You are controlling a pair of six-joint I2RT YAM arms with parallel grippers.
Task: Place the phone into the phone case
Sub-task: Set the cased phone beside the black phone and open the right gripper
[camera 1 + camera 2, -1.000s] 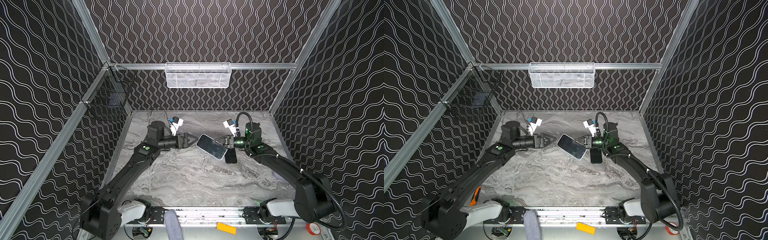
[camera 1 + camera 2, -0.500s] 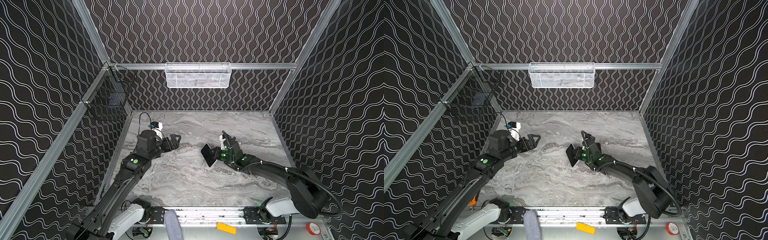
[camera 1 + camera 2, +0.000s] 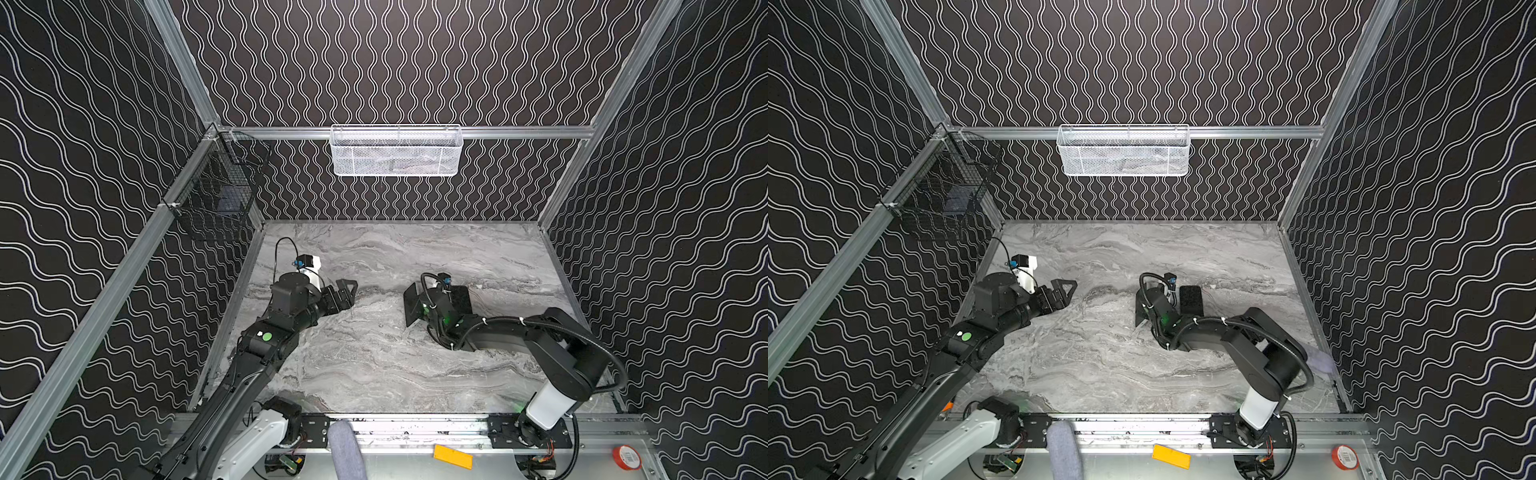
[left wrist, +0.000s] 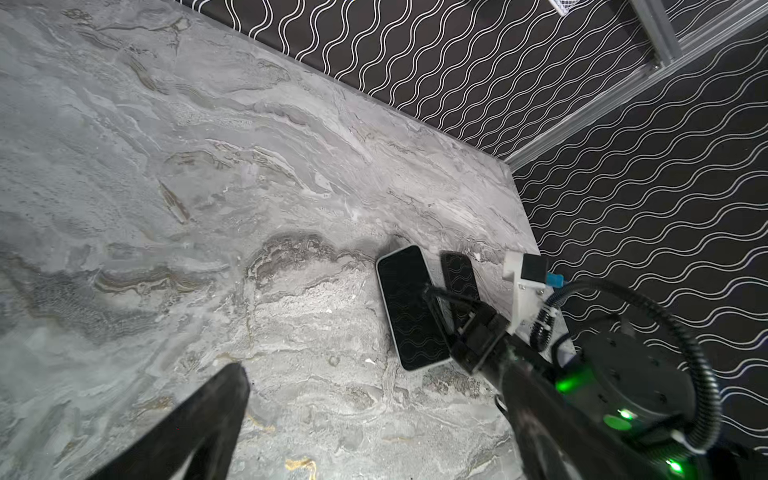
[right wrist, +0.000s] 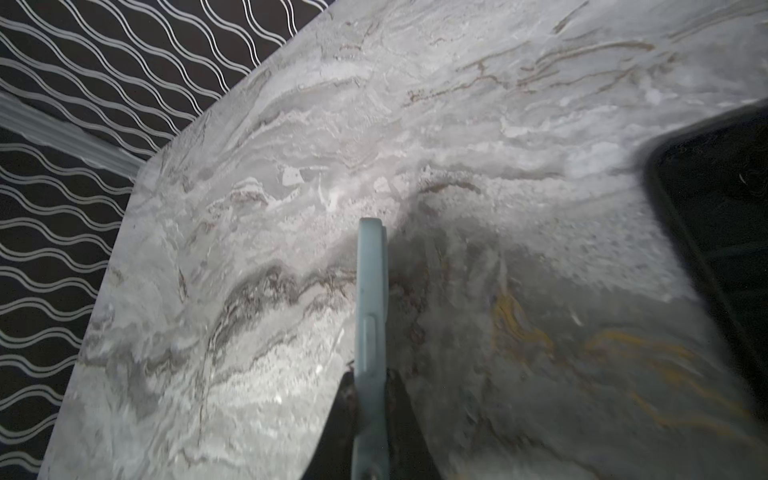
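Grey marble-patterned tabletop (image 3: 374, 365), black wavy-lined walls (image 3: 395, 62). My right gripper (image 5: 371, 388) clamps the pale-blue-edged phone (image 5: 371, 291) just left of the black phone case (image 3: 460, 297); my left gripper (image 3: 345, 291) gapes wide, empty.

Even overhead light, soft shadows; wrist views blur near their edges.

Two robot arms (image 3: 266, 340) on a front rail (image 3: 415, 426) and wave-patterned walls (image 3: 395, 62) on aluminium framing (image 3: 519, 132) mark this robotics lab test cell.
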